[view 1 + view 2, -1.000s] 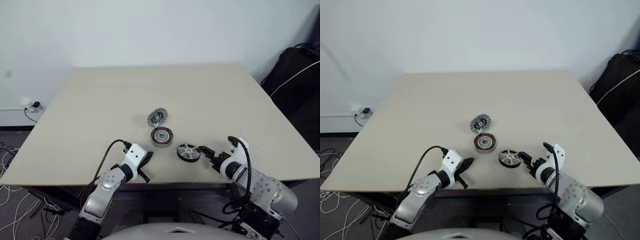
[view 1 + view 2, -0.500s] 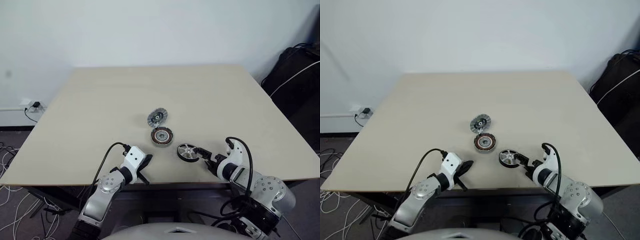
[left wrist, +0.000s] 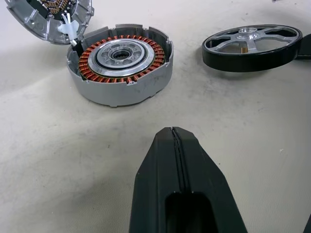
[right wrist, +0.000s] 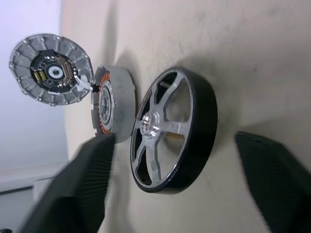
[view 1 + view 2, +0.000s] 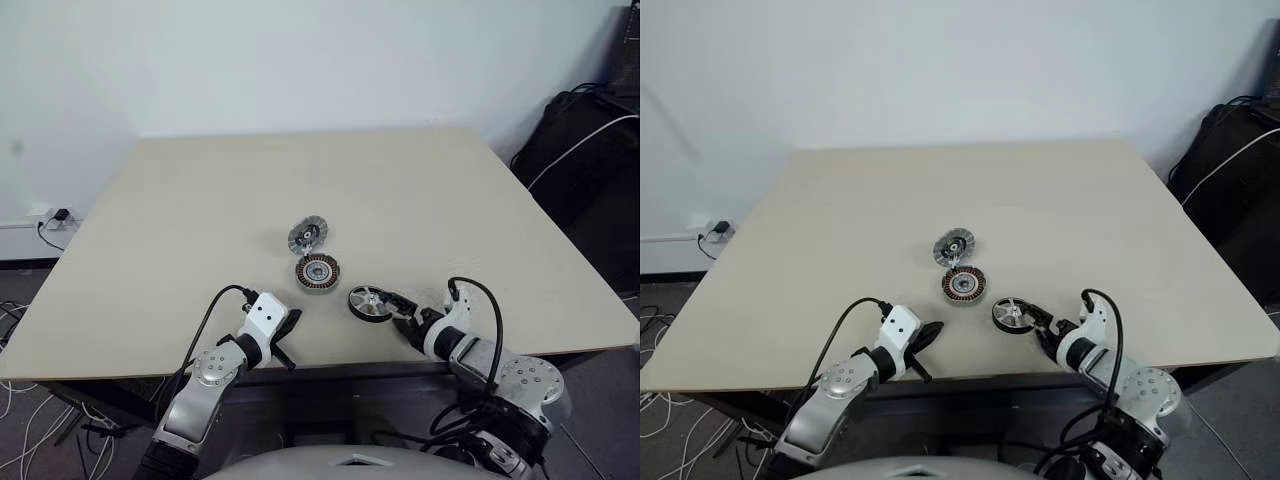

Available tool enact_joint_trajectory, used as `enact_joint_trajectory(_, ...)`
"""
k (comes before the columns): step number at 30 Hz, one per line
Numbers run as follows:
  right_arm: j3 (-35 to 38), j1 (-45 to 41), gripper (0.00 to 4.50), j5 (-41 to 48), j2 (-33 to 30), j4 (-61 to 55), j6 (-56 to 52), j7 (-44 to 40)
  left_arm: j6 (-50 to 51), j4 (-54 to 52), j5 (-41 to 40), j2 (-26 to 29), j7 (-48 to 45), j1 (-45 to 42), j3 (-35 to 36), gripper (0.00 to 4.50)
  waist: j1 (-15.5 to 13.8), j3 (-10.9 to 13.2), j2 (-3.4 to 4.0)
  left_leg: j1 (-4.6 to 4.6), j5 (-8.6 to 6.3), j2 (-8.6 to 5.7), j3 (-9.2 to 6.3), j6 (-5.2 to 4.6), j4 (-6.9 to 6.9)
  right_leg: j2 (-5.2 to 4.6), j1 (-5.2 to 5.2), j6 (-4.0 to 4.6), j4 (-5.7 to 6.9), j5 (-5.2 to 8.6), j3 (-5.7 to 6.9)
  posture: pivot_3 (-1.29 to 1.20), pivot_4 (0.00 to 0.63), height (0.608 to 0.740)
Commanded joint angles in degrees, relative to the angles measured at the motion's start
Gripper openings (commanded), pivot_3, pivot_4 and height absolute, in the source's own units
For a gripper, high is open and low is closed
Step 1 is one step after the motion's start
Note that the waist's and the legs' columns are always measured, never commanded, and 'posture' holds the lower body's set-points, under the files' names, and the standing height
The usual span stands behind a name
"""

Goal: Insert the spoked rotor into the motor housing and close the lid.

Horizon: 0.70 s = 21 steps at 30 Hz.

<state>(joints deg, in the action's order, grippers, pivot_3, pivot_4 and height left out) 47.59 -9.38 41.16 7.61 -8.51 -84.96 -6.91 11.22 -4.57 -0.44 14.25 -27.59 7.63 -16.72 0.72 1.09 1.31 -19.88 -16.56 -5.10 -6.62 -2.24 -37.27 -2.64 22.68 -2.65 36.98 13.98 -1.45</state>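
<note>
On the beige table (image 5: 200, 200), the spoked rotor (image 5: 368, 303), a silver wheel with a black rim, lies flat at four o'clock from the copper-wound motor housing (image 5: 317, 271). Propped at the housing's eleven o'clock is the ribbed lid (image 5: 307, 236). Right gripper (image 4: 175, 182) straddles the rotor, fingers apart, not clamped. Left gripper (image 3: 175, 145), pinched closed, points toward the housing.

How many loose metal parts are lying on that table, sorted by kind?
Spoked rotor: 1
Motor housing with copper windings: 1
Ribbed-rim lid: 1
Total on the table: 3
</note>
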Motion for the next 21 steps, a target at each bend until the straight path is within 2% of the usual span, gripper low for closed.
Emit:
enact_joint_trajectory(1, -0.2, -2.8, 2.86, 4.3, 9.2, 1.2, 2.3, 1.8, 0.1, -3.2, -0.4, 0.5, -0.2, -0.5, 0.6, 0.0, -0.1, 0.0, 0.03, -0.01, 0.0, 0.0, 0.0, 0.0, 0.0, 0.0, 0.0, 0.0, 0.0, 0.0, 0.0, 0.0, 0.0, 0.74)
enact_joint_trajectory(8, -4.1, -1.0, 0.57, 8.5, 7.6, 3.3, 5.2, 5.8, 0.3, -3.2, -0.5, 0.6, -0.2, -0.8, 0.5, 0.0, 0.0, 0.0, 0.12, -0.04, -0.01, 0.0, 0.01, -0.02, 0.03, 0.0, 0.04, 0.13, -0.03, -0.07, -0.02, 0.0, 0.0, 0.74)
enact_joint_trajectory(9, -4.9, -0.6, 0.42, 8.8, 7.1, 3.4, 5.6, 6.4, 0.3, -3.2, -0.4, 0.6, -0.2, -0.8, 0.4, 0.0, -0.1, 0.0, 0.06, -0.02, -0.01, 0.0, 0.0, -0.02, 0.03, 0.01, 0.02, 0.12, -0.03, -0.06, -0.01, 0.0, 0.0, 0.74)
enact_joint_trajectory(15, -7.4, 1.8, 0.42, 9.9, 5.2, 3.1, 6.2, 8.9, 0.5, -3.3, -0.4, 0.7, -0.2, -0.8, 0.4, 0.0, 0.0, 0.0, 0.09, 0.04, -0.01, 0.02, 0.02, -0.02, 0.01, 0.01, -0.06, -0.04, -0.03, 0.01, -0.01, 0.0, 0.0, 0.74)
enact_joint_trajectory(21, -6.7, 0.0, 0.42, 16.3, 6.8, 0.7, 10.1, 9.3, 0.8, -3.6, -0.5, 0.9, -0.4, -0.6, 0.4, 0.0, -0.1, 0.0, 0.13, 0.0, -0.01, 0.02, 0.02, -0.03, 0.01, 0.01, -0.01, -0.04, -0.03, 0.01, -0.01, 0.0, 0.0, 0.74)
